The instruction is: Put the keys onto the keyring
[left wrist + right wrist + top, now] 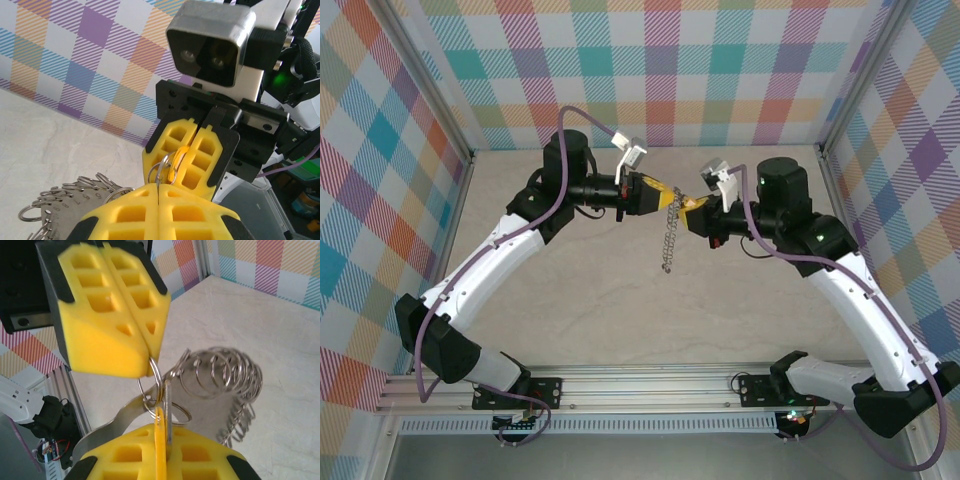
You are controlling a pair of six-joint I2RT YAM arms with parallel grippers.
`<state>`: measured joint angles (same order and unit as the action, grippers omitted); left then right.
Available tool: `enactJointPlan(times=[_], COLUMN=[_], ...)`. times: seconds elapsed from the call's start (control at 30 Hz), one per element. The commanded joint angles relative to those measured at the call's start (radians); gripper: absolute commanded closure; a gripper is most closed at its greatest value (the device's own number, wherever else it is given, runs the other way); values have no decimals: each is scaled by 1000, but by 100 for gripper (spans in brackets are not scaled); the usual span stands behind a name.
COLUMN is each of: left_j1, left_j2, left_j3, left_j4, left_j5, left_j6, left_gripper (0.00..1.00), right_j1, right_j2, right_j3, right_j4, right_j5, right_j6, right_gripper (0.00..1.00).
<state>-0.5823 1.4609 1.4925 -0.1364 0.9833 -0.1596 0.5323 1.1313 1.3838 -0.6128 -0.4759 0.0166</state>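
A metal rail [650, 385] edges the pale marbled table [620, 320].

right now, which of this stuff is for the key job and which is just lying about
For the job: key, keyring, left fingers shut on the keyring, right fingers shut on the key.
Just there: table, checked walls, purple cable, frame rail.

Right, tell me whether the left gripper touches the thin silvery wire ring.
Touching: the right wrist view shows the left gripper shut, tips pinching the ring.

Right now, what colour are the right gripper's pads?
Bright yellow pads; clearest in the left wrist view.
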Motion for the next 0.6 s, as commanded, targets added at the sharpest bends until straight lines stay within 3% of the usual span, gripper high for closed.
enactJointPlan(times=[0.0, 0.33, 0.57], left_j1=[-13, -13, -12], left_j2=[-35, -38, -40], left_j3=[-9, -12, -13], left_j4=[17, 24, 22], left_j5=[0, 5, 2], left_j6=[13, 8, 8], left_gripper=[100, 100, 100], right_j1=[0, 0, 0], right_j2=[17, 87, 75], right_j3=[47, 141, 116], right_j4=[-18, -63, -65], right_j5=[-48, -59, -40], right_j6=[-29, -66, -74], right_gripper=[100, 100, 100])
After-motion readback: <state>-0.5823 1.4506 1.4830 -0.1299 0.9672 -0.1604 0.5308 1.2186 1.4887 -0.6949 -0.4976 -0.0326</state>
